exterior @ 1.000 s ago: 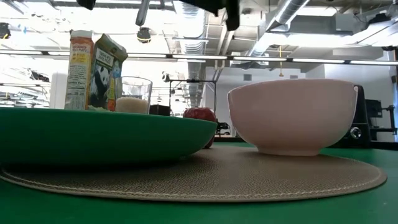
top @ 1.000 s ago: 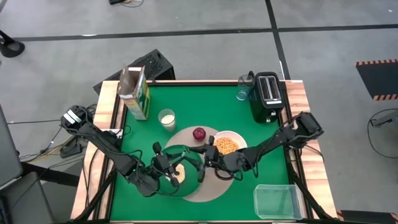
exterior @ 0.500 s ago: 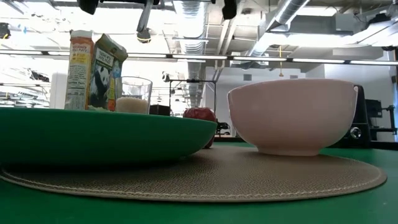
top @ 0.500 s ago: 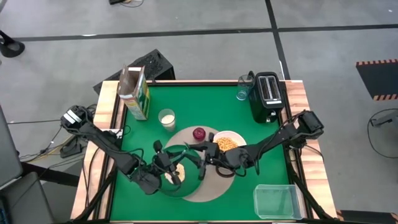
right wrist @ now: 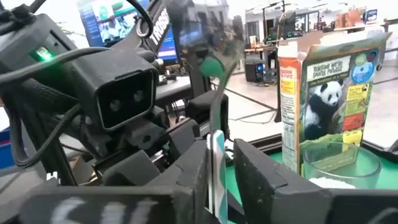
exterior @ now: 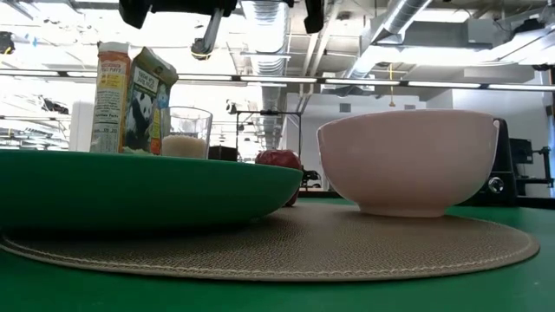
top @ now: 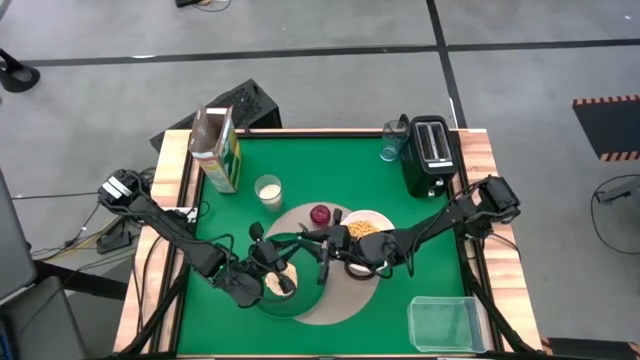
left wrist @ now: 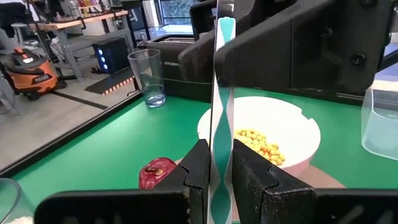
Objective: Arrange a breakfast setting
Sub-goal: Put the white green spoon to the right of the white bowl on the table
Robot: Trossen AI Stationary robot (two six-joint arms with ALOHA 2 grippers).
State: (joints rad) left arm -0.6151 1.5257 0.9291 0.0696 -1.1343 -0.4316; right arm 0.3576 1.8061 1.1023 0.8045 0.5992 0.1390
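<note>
My left gripper is shut on the metal spoon, and my right gripper is closing on it above the dark green plate. My left gripper comes from the left and my right gripper from the right. A small pale bagel lies on the plate. The plate rests on the round beige placemat, as do the white bowl holding cereal and the red apple. The milk glass and the cereal box stand behind them. My left gripper pinches the spoon's thin shaft between its two fingers, seen edge-on; which end it has I cannot tell. The spoon is lifted clear of the plate and runs on into the right gripper's fingers. My right gripper is closing on the spoon's handle between its two fingers. The handle rises past the fingertips to the shiny bowl end near the left gripper. The spoon is clear of the table.
A black toaster and an empty glass stand at the far right corner. A clear plastic container sits at the near right. The table has a raised wooden rim. Bare green surface lies at the far middle.
My right gripper has moved a little toward the table's far side above the plate. In the low view dark parts of the arms still show at the top edge of the picture.
</note>
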